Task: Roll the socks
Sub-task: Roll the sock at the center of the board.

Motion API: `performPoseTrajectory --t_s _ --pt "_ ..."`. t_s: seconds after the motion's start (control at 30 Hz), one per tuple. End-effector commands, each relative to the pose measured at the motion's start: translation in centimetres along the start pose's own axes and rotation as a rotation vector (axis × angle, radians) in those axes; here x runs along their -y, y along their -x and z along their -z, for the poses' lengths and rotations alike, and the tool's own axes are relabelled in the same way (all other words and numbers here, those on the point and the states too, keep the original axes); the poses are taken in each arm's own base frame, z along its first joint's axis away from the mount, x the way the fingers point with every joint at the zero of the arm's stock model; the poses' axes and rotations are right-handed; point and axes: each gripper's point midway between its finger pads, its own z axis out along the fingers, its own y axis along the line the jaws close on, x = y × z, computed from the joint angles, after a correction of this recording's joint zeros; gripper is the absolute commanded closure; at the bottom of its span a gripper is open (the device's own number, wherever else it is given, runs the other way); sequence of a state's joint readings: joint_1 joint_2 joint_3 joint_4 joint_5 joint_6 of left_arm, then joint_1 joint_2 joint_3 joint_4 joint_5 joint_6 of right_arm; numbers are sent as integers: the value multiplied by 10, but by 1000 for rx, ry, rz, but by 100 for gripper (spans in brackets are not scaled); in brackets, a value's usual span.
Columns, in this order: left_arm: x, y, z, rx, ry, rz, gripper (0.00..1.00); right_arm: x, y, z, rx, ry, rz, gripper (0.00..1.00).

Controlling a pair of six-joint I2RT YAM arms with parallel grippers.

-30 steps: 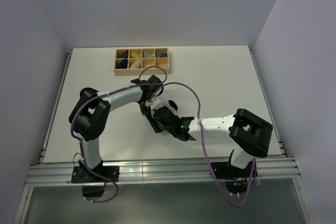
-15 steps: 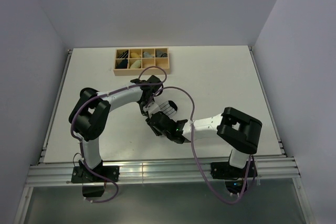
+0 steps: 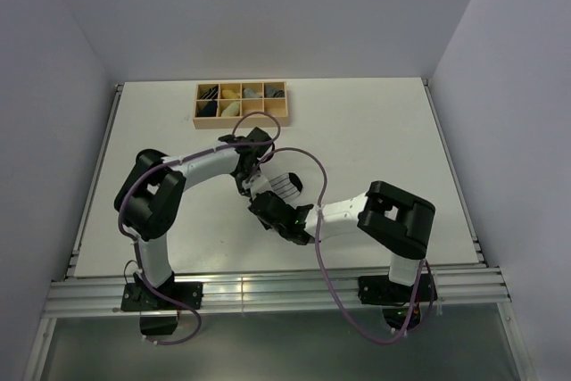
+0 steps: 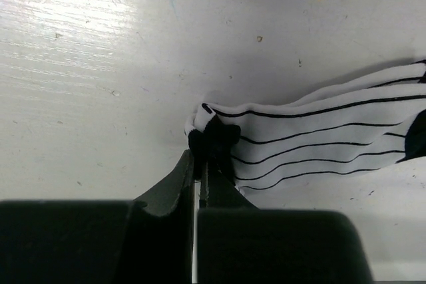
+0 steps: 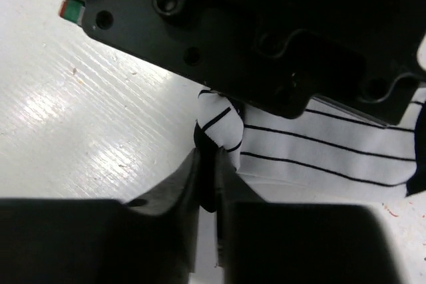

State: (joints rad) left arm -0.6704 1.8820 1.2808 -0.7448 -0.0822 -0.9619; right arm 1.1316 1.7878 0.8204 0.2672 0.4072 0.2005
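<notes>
The white striped sock (image 3: 285,183) lies flat on the table (image 3: 375,131), in front of the wooden tray (image 3: 241,121) and well apart from it, slightly to the tray's right. Thin black stripes run along its length, and a black patch shows at the end farther from the grippers. The other end, edged in black, is bunched into a small fold.

The left gripper (image 4: 200,159) comes down on that bunched end from the tray side. Its fingers are pressed together with the black edge of the sock pinched between them.

The right gripper (image 5: 208,167) meets the same end from the side away from the tray. Its fingers stand almost together, with only a narrow slit between them, and a dark fold of the sock's edge is caught there. The left gripper's black body hangs just above it in the right wrist view.

Seen from overhead, the two grippers touch or nearly touch over the sock's end. The tray sits at the back of the table, its compartments holding dark, tan and bluish rolls.
</notes>
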Motion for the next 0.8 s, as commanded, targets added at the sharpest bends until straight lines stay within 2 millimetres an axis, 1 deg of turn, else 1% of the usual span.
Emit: performPoseTrajectory --t_s 0.0,0.03,0.07,0.1,0.13,0.17,0.2,0.23,0.27,0.33,0.37,0.4,0.43,0.47,0.5,0.53,0.57,0.6,0.63,0.67,0.7,0.73,0.77 --pt "5 -17 10 -33 -46 -20 94 -2 -42 -8 -120 29 -14 92" --pt "6 -15 11 -25 -54 -15 91 -1 -39 -5 -114 35 -24 100" --pt "7 -13 15 -13 -65 -11 84 -4 -40 -3 -123 60 -34 100" --pt "6 -13 15 -9 -66 2 80 -4 -39 -1 -123 75 -46 100" --pt "5 -11 16 4 -67 10 74 -2 -36 3 -118 94 -69 100" --pt "6 -7 18 19 -82 22 64 -3 -34 5 -116 118 -94 100" --pt "5 -5 22 29 -93 39 59 -10 -32 9 -126 177 -114 100" --pt "4 -3 24 41 -98 50 55 -5 -29 12 -124 191 -146 100" --pt "4 3 26 59 -112 72 50 -8 -25 14 -118 220 -180 100" --pt "-2 6 32 80 -129 112 45 -18 -23 24 -131 337 -235 100" --pt "-5 11 34 95 -135 140 39 -14 -17 23 -124 366 -294 100" --pt "-7 13 39 113 -159 171 36 -15 -14 25 -121 401 -322 100" --pt "-9 16 40 125 -169 195 35 -23 -10 32 -119 481 -370 100" --pt "-11 18 43 135 -180 215 31 -13 -6 31 -109 492 -415 100" --pt "-13 20 47 153 -205 242 31 -11 -11 33 -118 509 -451 100" --pt "-13 20 50 159 -215 256 29 -9 -10 34 -117 535 -485 100" --pt "-14 20 52 163 -226 269 29 -13 -1 39 -102 598 -539 100" --pt "-12 20 55 168 -255 278 29 -4 1 38 -98 610 -583 100" --pt "-10 19 57 168 -270 281 28 -2 -5 36 -117 622 -621 100" --pt "-9 19 59 170 -287 286 28 -4 4 40 -98 679 -671 100" --pt "-9 15 57 157 -296 284 28 4 3 39 -98 684 -712 100" --pt "-6 15 58 159 -318 283 28 6 0 36 -114 694 -745 100" --pt "-4 14 57 153 -326 281 28 5 6 39 -103 740 -784 100"
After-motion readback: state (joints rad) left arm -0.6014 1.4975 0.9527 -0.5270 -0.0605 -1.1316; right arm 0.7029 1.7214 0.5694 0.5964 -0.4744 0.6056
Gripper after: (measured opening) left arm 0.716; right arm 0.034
